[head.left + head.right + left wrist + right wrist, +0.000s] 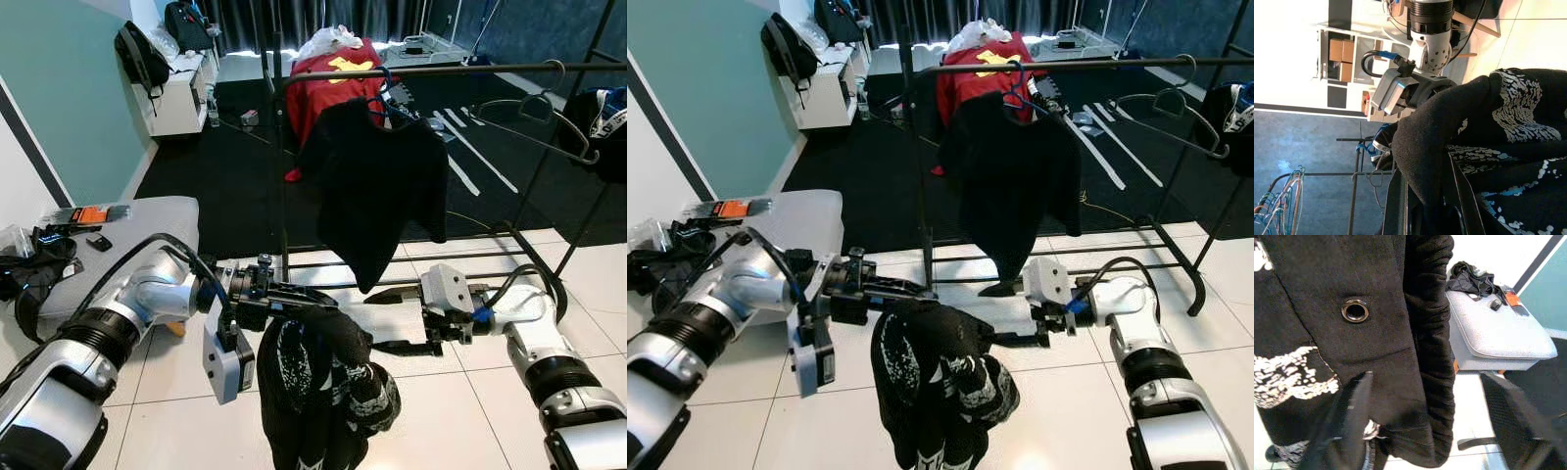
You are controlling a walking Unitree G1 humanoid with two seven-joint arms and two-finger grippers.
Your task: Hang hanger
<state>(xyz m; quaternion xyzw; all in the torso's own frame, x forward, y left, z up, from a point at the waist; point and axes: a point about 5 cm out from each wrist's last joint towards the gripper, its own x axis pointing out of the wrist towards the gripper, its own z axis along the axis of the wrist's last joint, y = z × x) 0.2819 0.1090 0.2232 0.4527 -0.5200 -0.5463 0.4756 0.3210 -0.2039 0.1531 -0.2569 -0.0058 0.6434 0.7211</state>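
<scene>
A black hoodie with white print (318, 392) hangs bunched from my left gripper (313, 305), which is shut on its upper fold low in front of me. In the left wrist view the fabric (1498, 147) lies over and between the two fingers. My right gripper (387, 320) is open and points at the hoodie from the right, its fingertips at the cloth. The right wrist view has a metal eyelet (1354, 311) of the hoodie just ahead of the spread fingers. An empty wire hanger (549, 122) hangs on the black rack rail (441, 70) at the right.
A black shirt (377, 176) hangs on a blue hanger at the rail's middle, with a red garment (328, 88) behind it. The rack's post (282, 196) and floor bars stand straight ahead. A grey padded bench (127, 220) with small items is at my left.
</scene>
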